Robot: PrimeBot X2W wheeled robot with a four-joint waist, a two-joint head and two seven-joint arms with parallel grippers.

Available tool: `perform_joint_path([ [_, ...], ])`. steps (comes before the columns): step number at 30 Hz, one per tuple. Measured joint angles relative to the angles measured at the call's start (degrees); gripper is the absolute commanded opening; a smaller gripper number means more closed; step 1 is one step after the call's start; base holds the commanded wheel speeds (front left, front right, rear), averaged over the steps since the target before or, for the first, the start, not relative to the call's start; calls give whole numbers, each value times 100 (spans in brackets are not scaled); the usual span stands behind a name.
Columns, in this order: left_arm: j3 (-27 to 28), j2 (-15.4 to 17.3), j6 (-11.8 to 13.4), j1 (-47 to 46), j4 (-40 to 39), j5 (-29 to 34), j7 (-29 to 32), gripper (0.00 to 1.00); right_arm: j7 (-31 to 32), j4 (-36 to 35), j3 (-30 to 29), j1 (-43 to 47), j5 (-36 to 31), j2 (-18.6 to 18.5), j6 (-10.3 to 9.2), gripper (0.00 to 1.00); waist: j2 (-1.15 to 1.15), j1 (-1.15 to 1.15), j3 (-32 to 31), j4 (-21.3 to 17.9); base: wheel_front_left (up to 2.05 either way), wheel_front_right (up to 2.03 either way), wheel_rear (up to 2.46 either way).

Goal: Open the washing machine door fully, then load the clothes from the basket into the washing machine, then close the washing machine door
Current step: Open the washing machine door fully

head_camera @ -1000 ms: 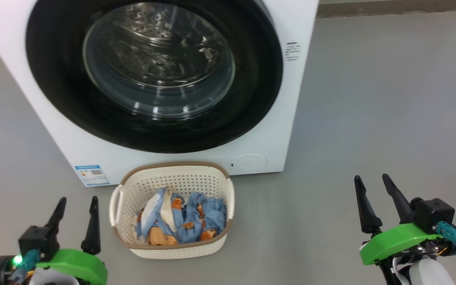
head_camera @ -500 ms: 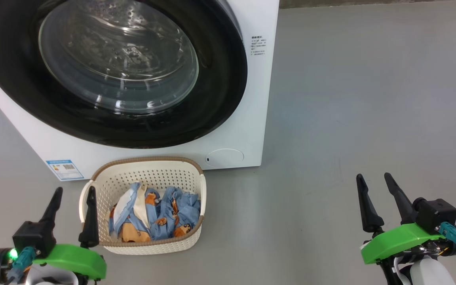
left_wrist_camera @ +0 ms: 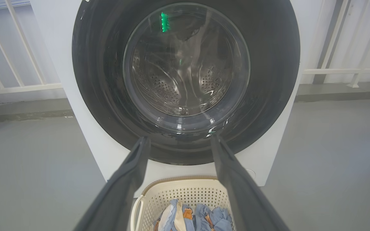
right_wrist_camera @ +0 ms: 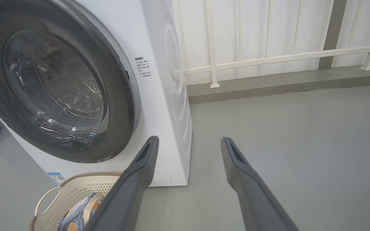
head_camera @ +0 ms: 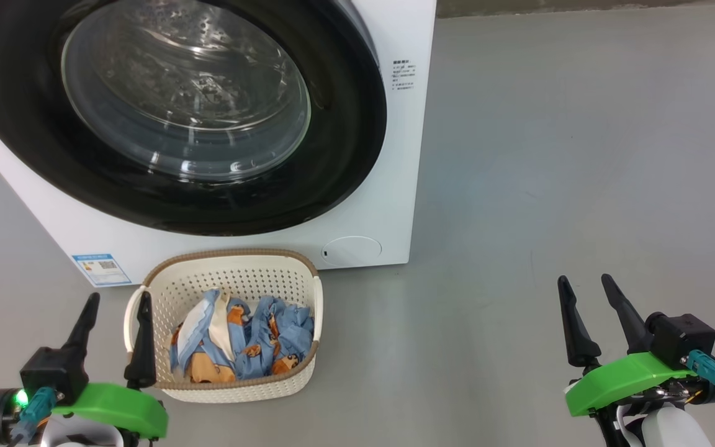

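1. The large round washing machine door [head_camera: 184, 93], a wide glossy black rim around a bulging clear glass window, sits shut against the front of the big white front-loading washing machine [head_camera: 404, 155]. The first step of the task is not yet begun.
2. The small cream perforated plastic basket [head_camera: 227, 256] with its brown woven-look rim stands on the grey floor [head_camera: 550, 155] just in front of the machine, below the door. The light blue clothes [head_camera: 246, 341], printed in orange-brown, are heaped inside it.
3. The left gripper [head_camera: 118, 298] hangs low just beside the basket's left handle. Its two long dark fingers are spread and hold nothing, and they point towards the door's lower half.
4. The right gripper [head_camera: 583, 280] hovers over bare floor well to the right of the machine, fingers likewise spread and empty.
5. In the right wrist view a small dark notch [right_wrist_camera: 127, 74] shows on the door's right edge, about mid-height. I'd guess that is the side that pulls open, so the door would swing on an upright axis at its left.
6. That edge lies up and to the left of the right fingers, and the right arm looks the nearer one to it. The left would have to reach across the glass.
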Motion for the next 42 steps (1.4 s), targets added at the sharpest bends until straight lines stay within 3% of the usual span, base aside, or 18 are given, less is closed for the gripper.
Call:
perform_joint_path([
  [23, 26, -74, -5, 0, -37, 34, -1, 100, -24, 14, -25, -55, -31, 0, 0, 100, 0, 0, 86, 33, 0, 0, 0],
  [32, 3, -138, -59, -3, -135, 56, -1, 100, -30, -218, -163, -610, -94, -30, 0, 100, 0, 0, 267, 124, 0, 0, 0],
  [37, -26, -177, -109, -15, -137, 91, -1, 100, -13, -375, -145, -1183, -73, -257, 1, 100, 0, 0, 378, 214, 0, 0, 0],
  [42, -37, -190, -138, -60, -125, 94, 0, 100, 183, -503, -296, -1911, 655, -318, 1, 100, 0, 0, 518, 302, 0, 0, 0],
])
